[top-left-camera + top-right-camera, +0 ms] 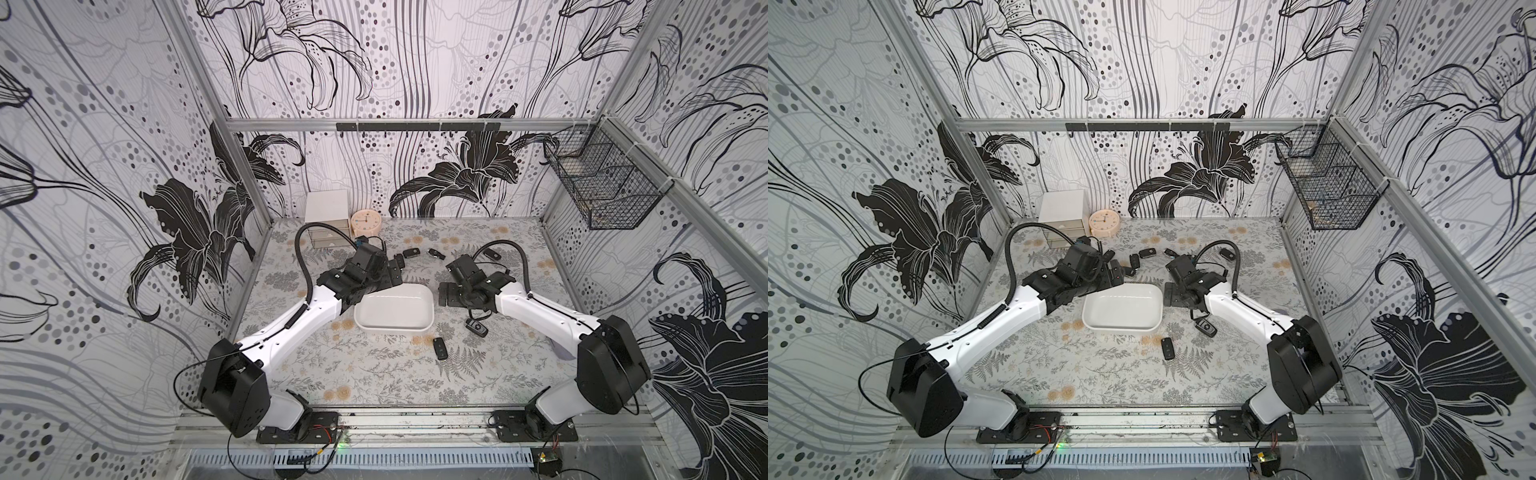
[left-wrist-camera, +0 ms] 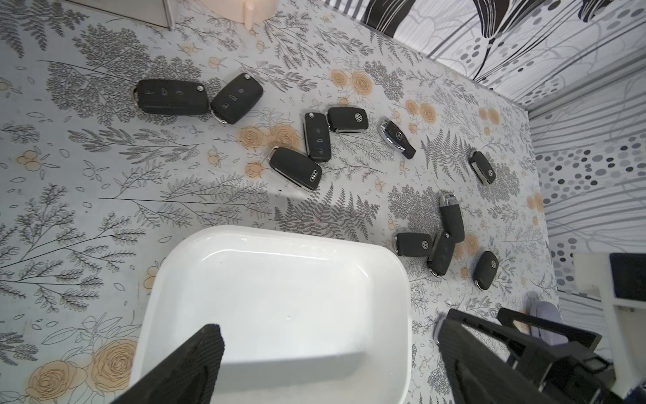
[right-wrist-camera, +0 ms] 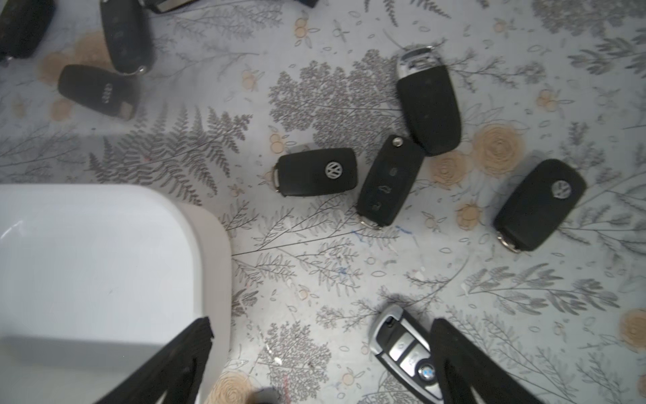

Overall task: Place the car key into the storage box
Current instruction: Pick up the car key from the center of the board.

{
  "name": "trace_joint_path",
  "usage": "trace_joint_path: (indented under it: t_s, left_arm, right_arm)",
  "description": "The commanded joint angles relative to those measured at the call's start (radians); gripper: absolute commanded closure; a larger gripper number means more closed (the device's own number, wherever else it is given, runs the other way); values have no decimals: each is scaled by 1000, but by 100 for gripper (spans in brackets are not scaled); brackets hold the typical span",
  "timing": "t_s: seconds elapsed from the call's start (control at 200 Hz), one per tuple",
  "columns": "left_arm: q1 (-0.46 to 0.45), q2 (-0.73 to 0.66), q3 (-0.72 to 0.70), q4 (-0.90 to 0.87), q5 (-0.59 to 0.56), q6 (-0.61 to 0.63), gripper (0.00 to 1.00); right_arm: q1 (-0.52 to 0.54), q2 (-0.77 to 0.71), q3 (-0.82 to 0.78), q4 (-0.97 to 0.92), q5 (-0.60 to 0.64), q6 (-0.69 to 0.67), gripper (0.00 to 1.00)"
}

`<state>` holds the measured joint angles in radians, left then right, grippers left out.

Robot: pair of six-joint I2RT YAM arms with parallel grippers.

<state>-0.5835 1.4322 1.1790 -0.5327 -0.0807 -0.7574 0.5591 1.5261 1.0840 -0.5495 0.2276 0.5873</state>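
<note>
In both top views the arms (image 1: 232, 374) stand nearest; the box (image 1: 395, 309) lies on the tabletop (image 1: 374, 374), keys (image 1: 439, 347) around it. Left wrist: left gripper (image 2: 327, 325) wide over the box. Right wrist: right gripper (image 3: 321, 325) wide, beside a BMW key (image 3: 402, 349).

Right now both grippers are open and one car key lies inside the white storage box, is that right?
Not quite: the storage box is empty, as the left wrist view shows. The left gripper and right gripper are indeed open.
</note>
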Motion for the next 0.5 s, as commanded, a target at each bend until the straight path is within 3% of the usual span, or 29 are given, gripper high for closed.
trace_joint_path:
  t_s: [0.0, 0.155, 0.496]
  left_arm:
    - [-5, -14, -4, 27, -43, -18, 1]
    - [-4, -63, -61, 122, -29, -7, 1]
    - [-4, -99, -82, 118, -33, 22, 1]
  right_arm:
    - [-47, -23, -17, -21, -20, -5, 0]
    - [-54, 20, 1, -2, -61, 6, 0]
    - [-55, 200, 92, 53, -176, 141, 1]
